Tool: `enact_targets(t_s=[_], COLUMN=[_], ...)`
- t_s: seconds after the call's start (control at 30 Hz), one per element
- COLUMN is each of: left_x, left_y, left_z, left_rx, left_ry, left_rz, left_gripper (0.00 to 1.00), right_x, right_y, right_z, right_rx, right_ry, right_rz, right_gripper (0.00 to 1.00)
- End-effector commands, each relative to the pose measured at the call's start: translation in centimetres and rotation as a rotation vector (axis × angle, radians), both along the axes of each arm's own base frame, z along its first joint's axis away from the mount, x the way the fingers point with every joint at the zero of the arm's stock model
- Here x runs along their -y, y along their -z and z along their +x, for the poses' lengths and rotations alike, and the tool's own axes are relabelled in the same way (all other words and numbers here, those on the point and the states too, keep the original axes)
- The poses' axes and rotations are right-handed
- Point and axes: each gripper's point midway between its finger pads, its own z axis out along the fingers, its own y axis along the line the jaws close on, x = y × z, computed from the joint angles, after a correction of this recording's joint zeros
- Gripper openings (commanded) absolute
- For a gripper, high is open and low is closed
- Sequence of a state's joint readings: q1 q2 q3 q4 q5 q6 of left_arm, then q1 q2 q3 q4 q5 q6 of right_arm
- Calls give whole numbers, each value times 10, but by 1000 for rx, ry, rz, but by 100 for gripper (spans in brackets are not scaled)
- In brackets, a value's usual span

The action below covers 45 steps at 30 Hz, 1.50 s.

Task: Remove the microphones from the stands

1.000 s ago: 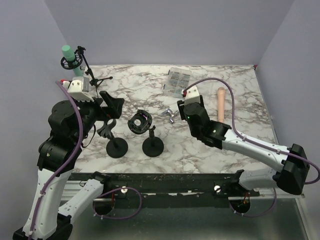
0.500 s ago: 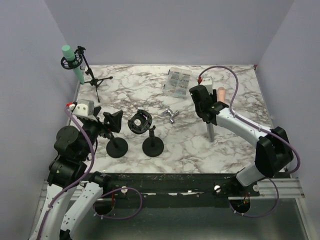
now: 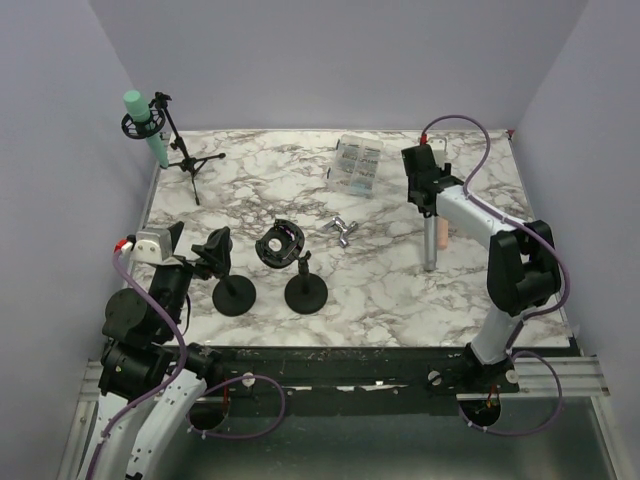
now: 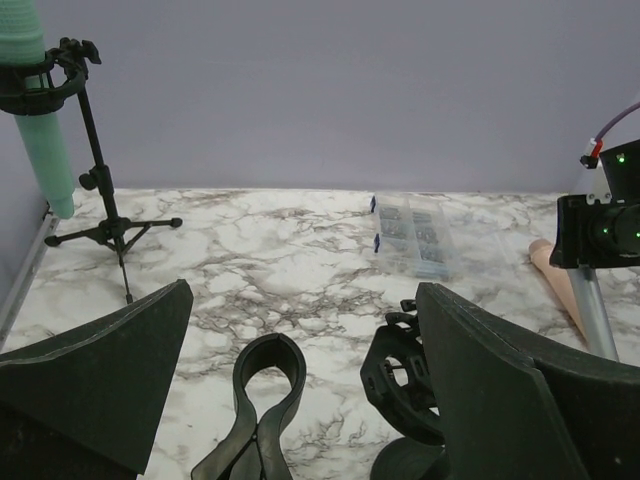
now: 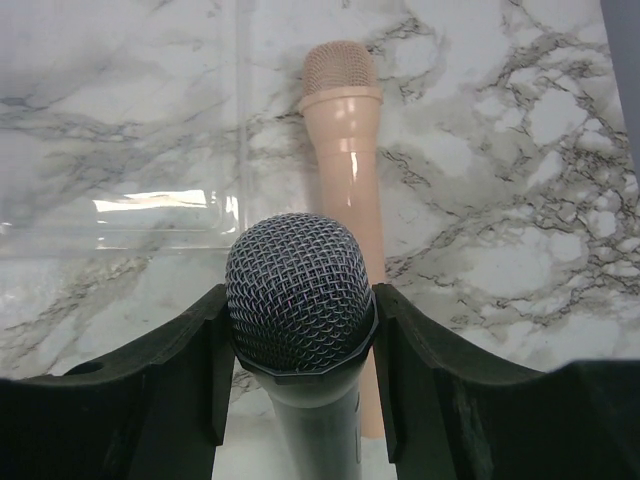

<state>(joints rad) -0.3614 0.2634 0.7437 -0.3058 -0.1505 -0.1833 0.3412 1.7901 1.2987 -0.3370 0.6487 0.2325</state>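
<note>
2 right fingers, the grey microphone head clamped between them

The right claw grips a grey microphone just beside a pink microphone on the marble table.

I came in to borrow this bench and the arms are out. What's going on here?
The right hand is shut on a grey microphone, gripping it near the head and holding it over the table. A peach microphone lies flat on the table close by. The left hand is open and holds nothing, near the front, with an empty stand clip in front of it. A green microphone sits in a tripod stand at the far left corner.
</note>
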Motion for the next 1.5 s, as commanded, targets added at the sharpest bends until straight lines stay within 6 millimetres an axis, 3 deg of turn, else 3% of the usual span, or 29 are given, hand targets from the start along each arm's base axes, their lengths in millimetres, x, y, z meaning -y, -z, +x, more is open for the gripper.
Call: enact_targets(t_s=[0.0,0.1,0.2,0.43,0.6,0.8,1.0,1.27,1.47], left_x=[0,2,1,3,7,7,6,8,11], left_y=[-10,-9,-11,-12,-10,-10,-7,-5,-2], left_z=[-3,-3,-6,-9,-8,-9,-8,-8,-5], left_rx=[41,38,49,56,49,50,43,38,24], left_ry=[6,15,17,29,48,48,38,46,49], left_rz=[-11,-11,-15,-19,-10,-8,4,10,17], left_gripper=[98,98,98,98,98,98,98,98,98], right_x=[-25,-17,0,44,68,89,104,119,128], right_y=[-45,-63,-67,-56,-60,-58,-26,29,44], right_z=[16,13,6,-7,3,33,61,71,77], right_rx=[97,86,47,-23,15,58,8,-53,-61], right_ry=[-87,-74,-31,60,103,91,36,53,55], right_rz=[90,59,3,-152,-178,-195,-150,-61,-55], right_gripper=[1,1,1,1,1,1,0,1,1])
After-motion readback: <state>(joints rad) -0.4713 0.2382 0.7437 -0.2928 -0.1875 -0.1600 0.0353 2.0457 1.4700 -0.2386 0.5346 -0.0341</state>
